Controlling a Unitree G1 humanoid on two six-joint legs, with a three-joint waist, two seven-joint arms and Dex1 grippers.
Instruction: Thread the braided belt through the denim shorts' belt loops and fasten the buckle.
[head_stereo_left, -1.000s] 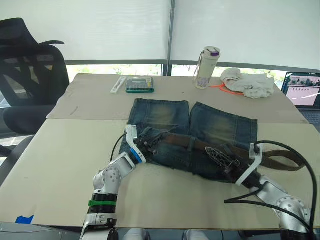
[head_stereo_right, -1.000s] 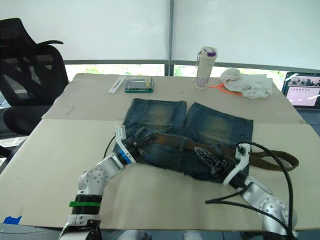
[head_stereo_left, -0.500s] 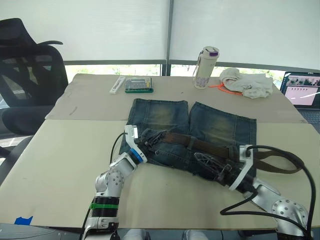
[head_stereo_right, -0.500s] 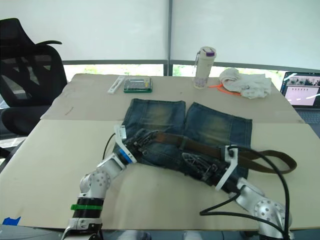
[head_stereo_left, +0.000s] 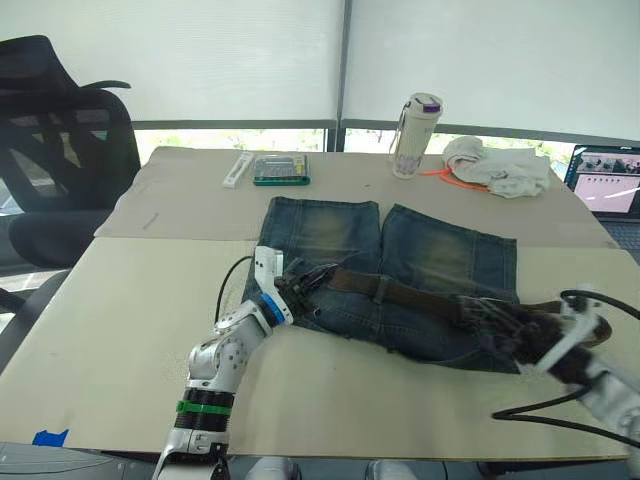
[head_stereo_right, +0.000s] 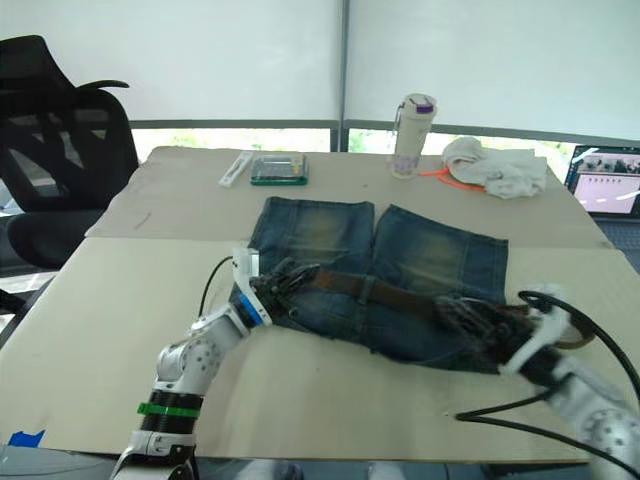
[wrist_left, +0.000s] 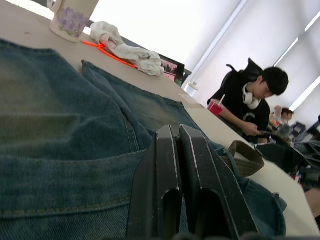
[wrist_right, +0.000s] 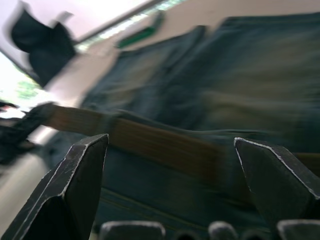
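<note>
A black office chair is standing beside the table. A white tumbler, white cloth bundle, green case and laptop are sitting along its far side.

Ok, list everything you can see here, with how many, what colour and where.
shorts: one, blue denim, flat mid-table.
belt: one, dark brown, along the waistband, its end past the shorts' right side.
bottle: one, white with purple cap, far edge.
white cloth: one bundle, right of the bottle.
green case: one, far edge, left of the bottle.
white bar: one, beside the case.
laptop: one, screen lit, far right.
chair: one, black, left of the table.
people: two, one in a dark top seated in the background, one farther behind.
left gripper: shut, at the waistband's left end.
right gripper: open, at the waistband's right end.
</note>
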